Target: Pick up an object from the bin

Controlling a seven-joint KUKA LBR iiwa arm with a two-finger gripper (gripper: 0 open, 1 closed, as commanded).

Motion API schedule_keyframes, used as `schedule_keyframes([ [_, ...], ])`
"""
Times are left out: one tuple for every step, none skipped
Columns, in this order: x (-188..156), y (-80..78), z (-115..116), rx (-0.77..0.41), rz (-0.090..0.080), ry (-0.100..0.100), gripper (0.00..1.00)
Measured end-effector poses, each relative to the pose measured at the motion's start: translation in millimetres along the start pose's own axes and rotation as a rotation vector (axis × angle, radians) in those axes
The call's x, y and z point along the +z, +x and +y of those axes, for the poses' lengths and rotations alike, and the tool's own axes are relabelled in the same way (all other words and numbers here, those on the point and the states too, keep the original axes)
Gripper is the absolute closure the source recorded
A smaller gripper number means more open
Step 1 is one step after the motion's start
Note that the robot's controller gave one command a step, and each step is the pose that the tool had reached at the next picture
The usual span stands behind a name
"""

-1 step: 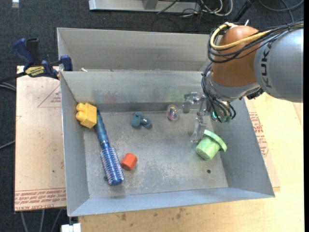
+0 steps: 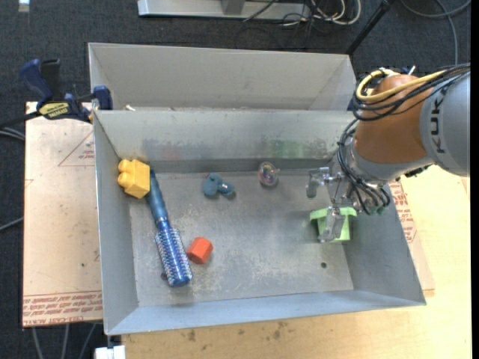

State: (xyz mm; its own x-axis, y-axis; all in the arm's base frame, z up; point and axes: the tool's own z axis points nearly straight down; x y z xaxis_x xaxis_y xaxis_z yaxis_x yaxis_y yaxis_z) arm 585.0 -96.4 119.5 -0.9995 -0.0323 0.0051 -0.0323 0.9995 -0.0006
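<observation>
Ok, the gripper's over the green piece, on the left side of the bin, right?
Not quite. The gripper is over the green piece, but that is on the right side of the bin, not the left, as the camera view shows.

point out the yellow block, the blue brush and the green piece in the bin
yellow block (image 2: 133, 178), camera view, middle of its top
blue brush (image 2: 172, 254), camera view, on the bristle head
green piece (image 2: 343, 230), camera view, on its right-hand part

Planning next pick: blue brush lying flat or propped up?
Lying flat. The blue brush shows its whole length on the bin floor, handle end by the yellow block, bristle head toward the near wall.
</observation>
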Motion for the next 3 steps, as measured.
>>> schedule_keyframes([
  [28.6, 55.2, -40.6, -0.459, -0.003, 0.000, 0.00],
  [25.6, 52.2, -39.1, -0.462, -0.010, 0.002, 1.00],
  [-134.7, 68.6, -31.0, -0.473, -0.015, 0.005, 1.00],
])
